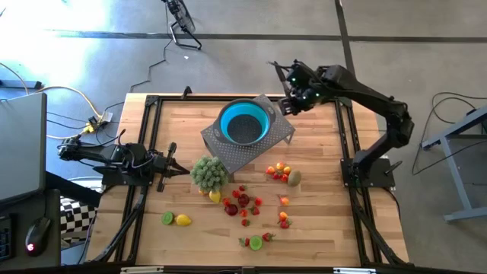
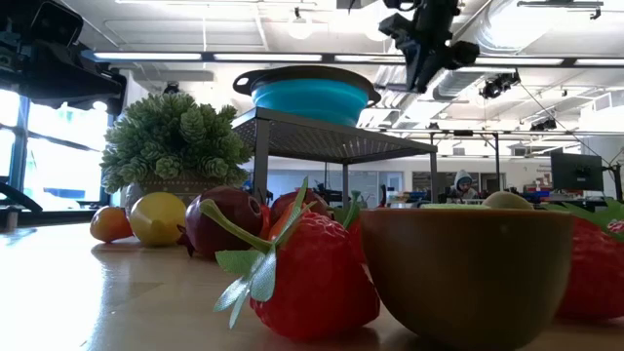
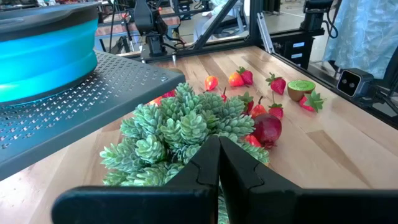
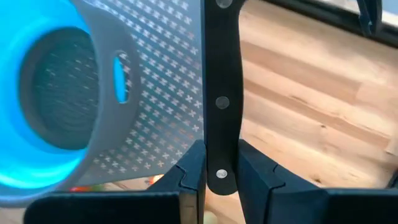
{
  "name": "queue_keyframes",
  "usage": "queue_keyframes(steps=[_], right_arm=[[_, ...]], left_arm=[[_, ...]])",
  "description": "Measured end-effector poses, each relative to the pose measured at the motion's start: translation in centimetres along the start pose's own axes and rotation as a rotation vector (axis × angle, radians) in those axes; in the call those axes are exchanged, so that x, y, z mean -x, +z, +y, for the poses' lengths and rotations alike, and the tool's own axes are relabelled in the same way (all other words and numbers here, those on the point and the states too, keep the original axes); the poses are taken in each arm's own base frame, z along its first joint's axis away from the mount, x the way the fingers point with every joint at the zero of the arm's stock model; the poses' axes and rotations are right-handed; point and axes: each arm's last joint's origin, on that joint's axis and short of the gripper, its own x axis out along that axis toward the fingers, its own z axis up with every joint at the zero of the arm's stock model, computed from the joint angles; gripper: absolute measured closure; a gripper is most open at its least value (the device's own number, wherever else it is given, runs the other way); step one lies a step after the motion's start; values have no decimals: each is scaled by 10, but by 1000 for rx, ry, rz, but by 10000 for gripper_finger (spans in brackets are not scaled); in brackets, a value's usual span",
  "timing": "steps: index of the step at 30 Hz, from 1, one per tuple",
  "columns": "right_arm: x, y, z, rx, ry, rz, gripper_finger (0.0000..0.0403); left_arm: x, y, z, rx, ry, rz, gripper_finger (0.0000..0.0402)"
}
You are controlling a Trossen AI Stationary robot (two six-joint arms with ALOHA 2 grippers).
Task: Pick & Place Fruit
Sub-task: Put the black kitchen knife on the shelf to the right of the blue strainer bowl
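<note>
We see the right end effector raised beside the perforated grey rack, its fingers clamped on the black-handled knife, just past the rim of the blue bowl that sits on the rack. The left end effector rests low at the counter's left edge with its fingers pressed together and empty, pointing at the small green plant. The fruit lies scattered on the counter in front of the rack and plant, none of it in the bowl.
</note>
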Motion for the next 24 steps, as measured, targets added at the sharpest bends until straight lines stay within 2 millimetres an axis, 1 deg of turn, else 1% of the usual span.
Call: queue_keyframes(steps=[9, 14, 24], right_arm=[[-35, 7, 9, 22, -13, 148, 350], [-50, 7, 9, 21, -60, 219, 350], [-50, 1, 14, 12, -51, 245, 350]], left_arm=[[0, 0, 0, 0, 0, 1, 401], [0, 0, 0, 0, 0, 1, 401], [0, 0, 0, 0, 0, 3, 401]])
